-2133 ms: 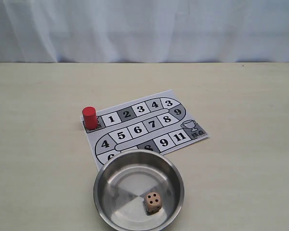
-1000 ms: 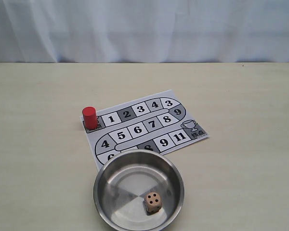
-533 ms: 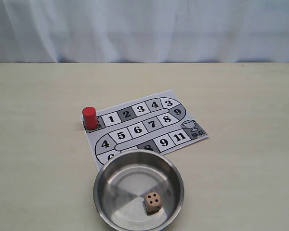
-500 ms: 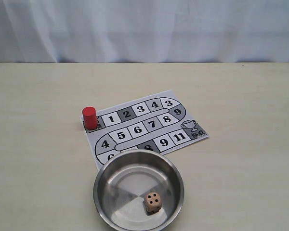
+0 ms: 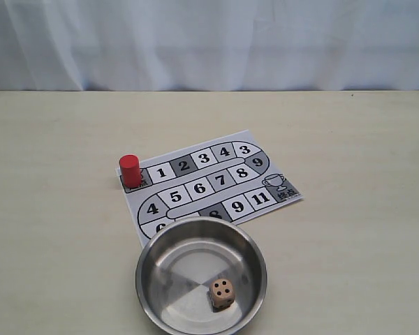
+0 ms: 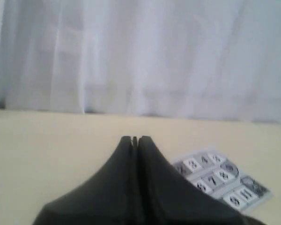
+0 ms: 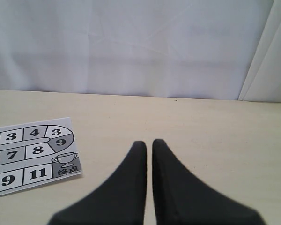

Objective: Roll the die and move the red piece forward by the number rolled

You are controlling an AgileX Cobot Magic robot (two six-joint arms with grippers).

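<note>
The tan die [image 5: 222, 292] lies in the steel bowl [image 5: 153, 251] near the table's front edge, its top face showing several pips. The red piece [image 5: 130, 169] stands upright on the grey start square at the left end of the paper game board [image 5: 208, 183]. Neither arm shows in the exterior view. In the left wrist view my left gripper [image 6: 134, 139] is shut with nothing in it, above bare table, with part of the board [image 6: 220, 177] beside it. My right gripper [image 7: 149, 143] is shut and empty too, with the board's trophy end [image 7: 35, 157] off to one side.
A white curtain [image 5: 209, 42] hangs behind the beige table [image 5: 349, 153]. The bowl overlaps the board's near edge and covers some numbered squares. Bare tabletop lies to the left and right of the board.
</note>
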